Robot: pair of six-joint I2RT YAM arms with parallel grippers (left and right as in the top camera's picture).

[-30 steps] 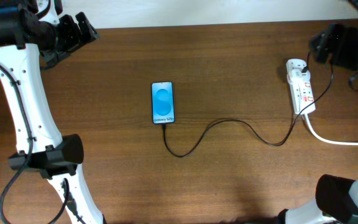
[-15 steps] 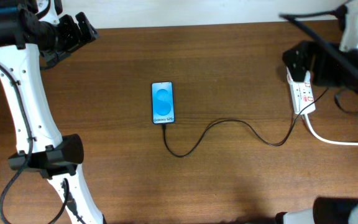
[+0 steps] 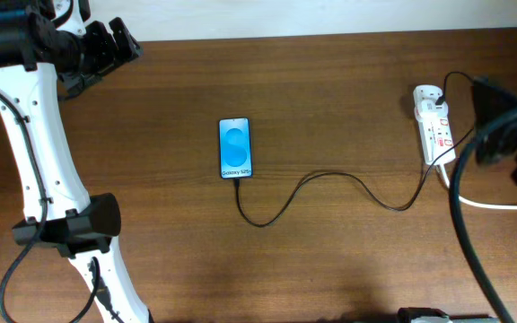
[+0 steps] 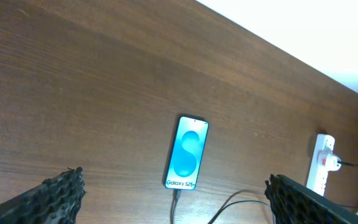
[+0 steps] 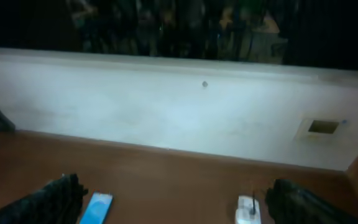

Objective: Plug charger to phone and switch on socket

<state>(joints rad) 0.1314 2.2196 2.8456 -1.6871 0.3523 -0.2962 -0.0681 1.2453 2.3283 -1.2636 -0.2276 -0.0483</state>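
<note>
Only blurrily visible near socket (image 3: 435, 130), right gripper (image 5: 173, 198) gapes empty, like left gripper (image 4: 174, 182).

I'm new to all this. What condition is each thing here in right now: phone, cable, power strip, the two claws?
phone: lying flat, screen lit, cable meeting its bottom edge.
charger cable: loose on the table, running from phone to power strip.
power strip: white plug in its far end; switch position too small to tell.
left gripper: open, empty.
right gripper: open, empty.
</note>
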